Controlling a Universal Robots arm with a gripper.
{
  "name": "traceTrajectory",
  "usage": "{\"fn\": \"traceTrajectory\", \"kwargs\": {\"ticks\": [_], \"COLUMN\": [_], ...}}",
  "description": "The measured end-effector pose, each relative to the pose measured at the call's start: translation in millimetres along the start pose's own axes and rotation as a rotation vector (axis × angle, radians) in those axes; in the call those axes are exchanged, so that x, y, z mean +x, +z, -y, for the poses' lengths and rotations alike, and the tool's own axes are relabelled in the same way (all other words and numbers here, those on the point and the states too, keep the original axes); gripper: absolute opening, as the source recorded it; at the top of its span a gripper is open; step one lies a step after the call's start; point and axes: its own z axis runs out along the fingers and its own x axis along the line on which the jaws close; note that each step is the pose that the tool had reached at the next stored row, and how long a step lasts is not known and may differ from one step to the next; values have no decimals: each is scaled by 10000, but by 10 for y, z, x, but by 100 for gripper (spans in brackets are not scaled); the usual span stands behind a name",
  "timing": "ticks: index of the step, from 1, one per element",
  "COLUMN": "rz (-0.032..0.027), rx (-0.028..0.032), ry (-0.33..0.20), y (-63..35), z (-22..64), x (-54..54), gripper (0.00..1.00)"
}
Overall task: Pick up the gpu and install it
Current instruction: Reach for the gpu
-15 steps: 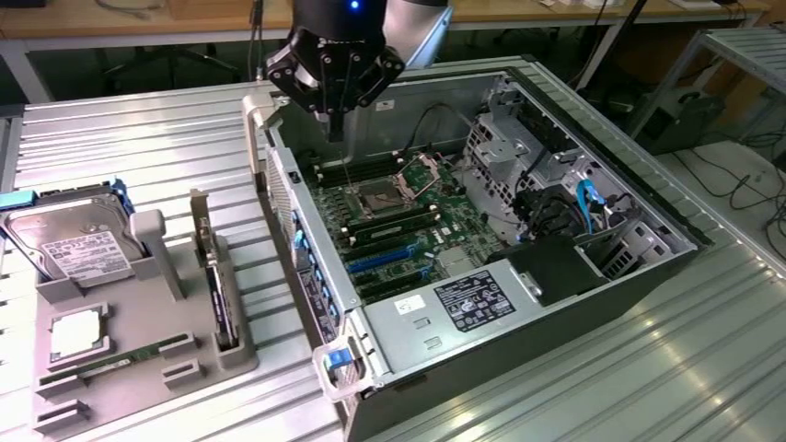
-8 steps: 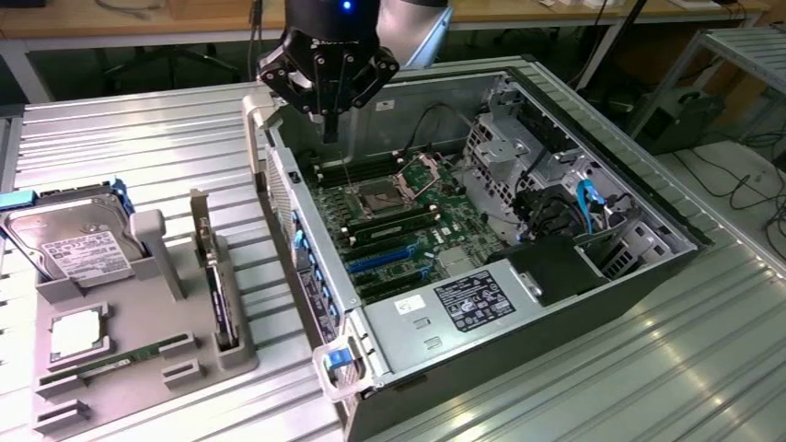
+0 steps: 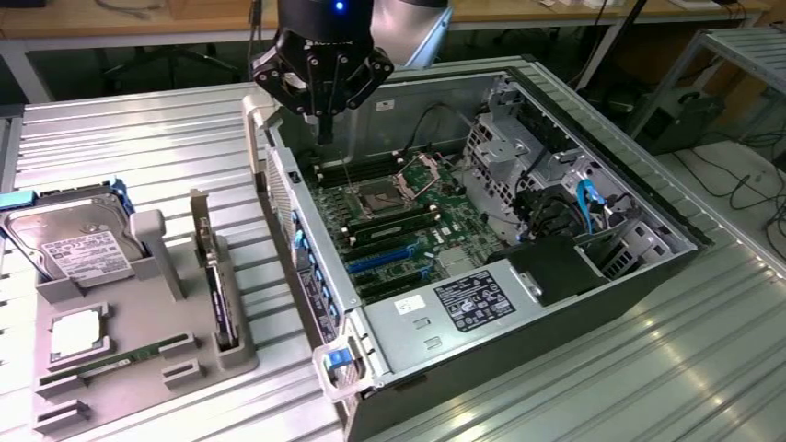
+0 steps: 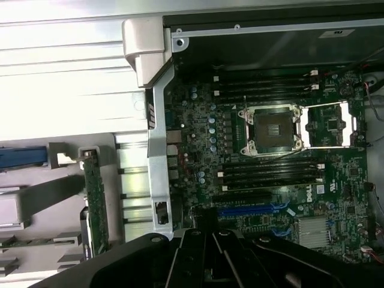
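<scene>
The gpu (image 3: 219,293) stands on edge in a slot of the grey holder (image 3: 147,368) at the exterior view's left, its pale metal bracket (image 3: 201,226) at the far end. In the wrist view the gpu (image 4: 96,201) shows as a thin card beside the case wall. My gripper (image 3: 326,124) hangs over the far left corner of the open computer case (image 3: 651,221), well away from the gpu. Its fingers are shut together and hold nothing. The gripper (image 4: 207,223) also appears as black links above the motherboard (image 4: 282,180).
In the grey holder sit a hard drive (image 3: 74,247), a CPU (image 3: 76,331) and a RAM stick (image 3: 117,361). Inside the case are the open CPU socket (image 4: 270,129), blue expansion slots (image 3: 387,260) and a power supply (image 3: 473,302). The ribbed metal table (image 3: 687,368) lies around it.
</scene>
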Motion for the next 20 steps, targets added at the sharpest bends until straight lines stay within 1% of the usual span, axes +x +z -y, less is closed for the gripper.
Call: {"fn": "traceTrajectory", "kwargs": {"ticks": [20], "rz": [0], "rx": [0], "ry": [0], "y": [-2], "z": [24], "x": [138], "gripper": [11]}}
